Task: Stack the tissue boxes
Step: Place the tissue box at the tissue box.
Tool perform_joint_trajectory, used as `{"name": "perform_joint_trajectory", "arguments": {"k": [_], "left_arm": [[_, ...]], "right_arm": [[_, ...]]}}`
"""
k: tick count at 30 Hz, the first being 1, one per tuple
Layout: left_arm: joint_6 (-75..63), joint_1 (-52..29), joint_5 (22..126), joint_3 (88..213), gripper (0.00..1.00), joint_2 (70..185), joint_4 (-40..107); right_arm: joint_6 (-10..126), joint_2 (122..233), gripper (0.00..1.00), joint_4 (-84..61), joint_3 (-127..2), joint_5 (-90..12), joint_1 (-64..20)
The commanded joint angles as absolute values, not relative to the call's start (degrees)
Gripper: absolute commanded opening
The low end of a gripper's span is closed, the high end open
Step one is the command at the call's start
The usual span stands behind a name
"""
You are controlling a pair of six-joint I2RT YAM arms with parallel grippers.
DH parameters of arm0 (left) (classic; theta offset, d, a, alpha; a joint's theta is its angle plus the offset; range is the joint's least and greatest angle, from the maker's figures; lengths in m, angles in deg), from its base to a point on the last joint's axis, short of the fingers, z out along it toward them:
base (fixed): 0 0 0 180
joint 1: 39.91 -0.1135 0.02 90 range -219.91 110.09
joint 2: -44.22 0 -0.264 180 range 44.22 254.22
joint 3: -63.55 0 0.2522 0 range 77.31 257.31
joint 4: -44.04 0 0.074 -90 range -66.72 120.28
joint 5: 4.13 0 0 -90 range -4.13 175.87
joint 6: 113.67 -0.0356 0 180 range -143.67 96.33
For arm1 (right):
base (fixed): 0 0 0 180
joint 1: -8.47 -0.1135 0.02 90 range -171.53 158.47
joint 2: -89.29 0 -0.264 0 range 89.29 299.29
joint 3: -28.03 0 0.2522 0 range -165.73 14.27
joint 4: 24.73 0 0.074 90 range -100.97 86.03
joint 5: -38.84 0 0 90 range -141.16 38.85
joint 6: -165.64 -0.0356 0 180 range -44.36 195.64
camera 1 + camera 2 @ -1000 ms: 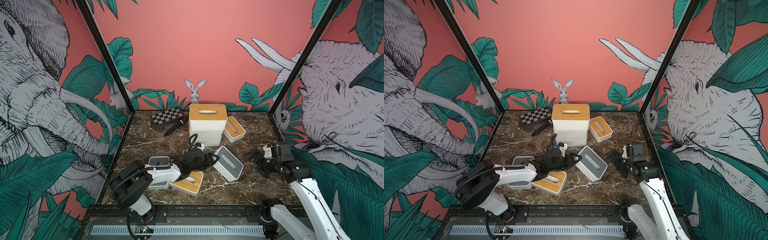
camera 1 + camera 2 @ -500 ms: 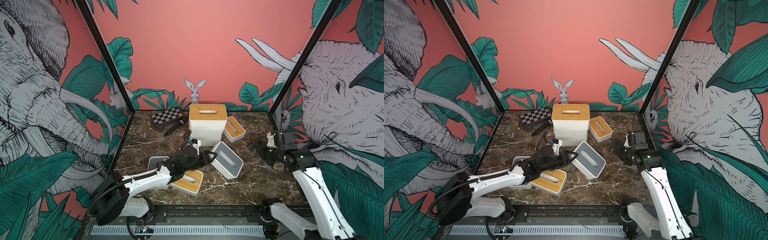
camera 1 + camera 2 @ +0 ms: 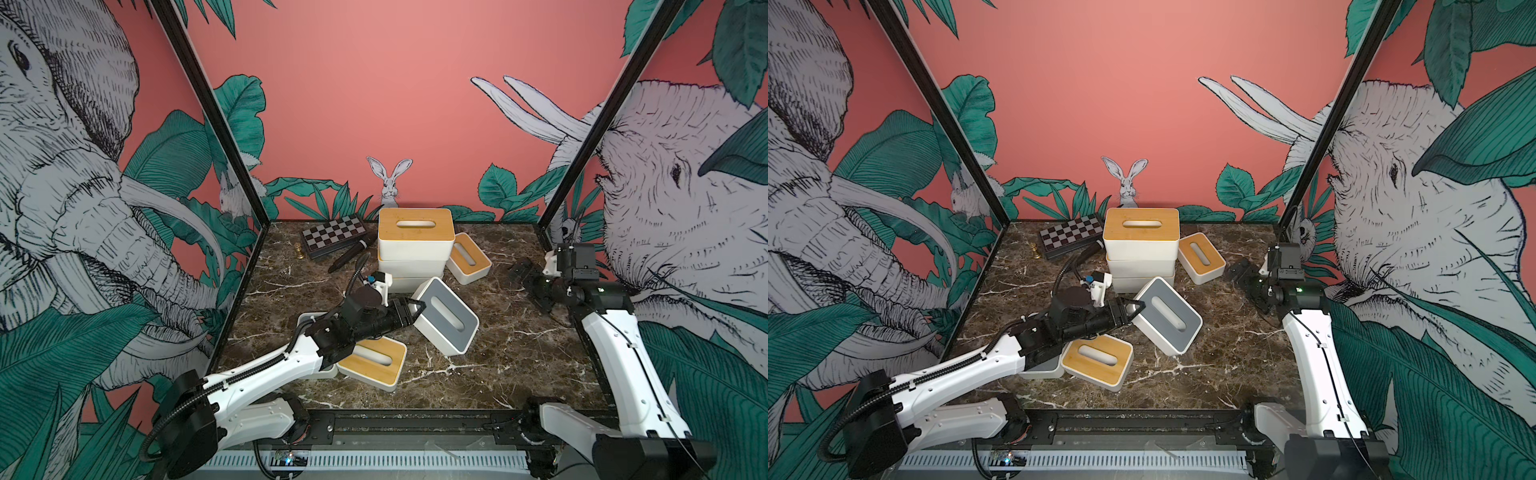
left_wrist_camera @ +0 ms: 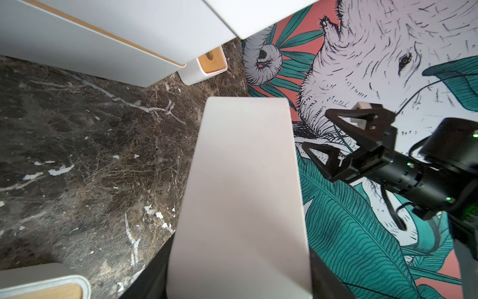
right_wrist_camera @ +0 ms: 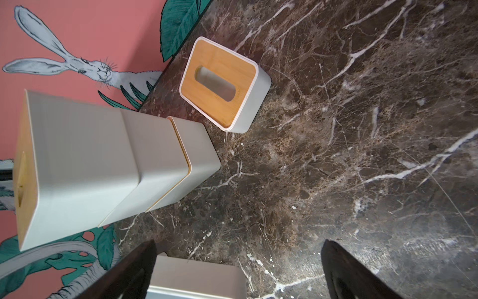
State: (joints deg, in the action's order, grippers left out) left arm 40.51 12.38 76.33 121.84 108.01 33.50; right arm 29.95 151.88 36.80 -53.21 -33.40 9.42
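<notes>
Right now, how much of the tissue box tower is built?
Three boxes are stacked at the back. The left fingers grip a tilted grey-lidded box. Left to stack: a small bamboo-lidded box beside the stack, another bamboo-lidded box at the front, and a second grey box under the left arm.

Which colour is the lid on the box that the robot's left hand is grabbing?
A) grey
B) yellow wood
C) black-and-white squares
A: in a top view the left gripper is closed on the end of the tilted tissue box, and that box's lid is grey.
</notes>
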Motion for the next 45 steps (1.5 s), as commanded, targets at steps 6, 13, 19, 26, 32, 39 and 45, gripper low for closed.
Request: {"name": "perform_joint_trajectory", "arguments": {"k": [6, 13, 19, 26, 32, 39, 45], "left_arm": [[36.26, 12.02, 76.34, 132.47, 0.59, 103.87, 30.06], [32.06, 10.21, 77.77, 144.5, 0.59, 104.8, 23.51], [31.41, 6.01, 76.55, 152.78, 0.59, 108.22, 23.35], [34.31, 0.7, 73.85, 159.54, 0.59, 113.93, 27.45], [37.47, -2.51, 74.62, 161.69, 0.59, 118.0, 30.92], [43.2, -4.39, 75.5, 164.4, 0.59, 122.54, 36.16], [47.79, -5.37, 80.13, 161.15, 0.59, 122.89, 37.94]], "right_arm": [[24.25, 151.21, 0.99, 24.34, -47.0, -24.62, 10.75], [21.6, 149.93, 0.99, 17.34, -44.37, -22.56, 11.11], [20.93, 150.43, 0.99, 15.6, -41.79, -22.63, 11.11], [19.01, 148.18, 0.99, 6.59, -34.76, -22.5, 10.5], [11.87, 150.65, 0.99, -5.69, -32.33, -26.78, 7.24], [22.26, 153.41, 0.99, -13.5, -42.18, -31.68, -3.05], [27.72, 150.04, 0.99, -10.89, -42.71, -32.77, -5.54]]}}
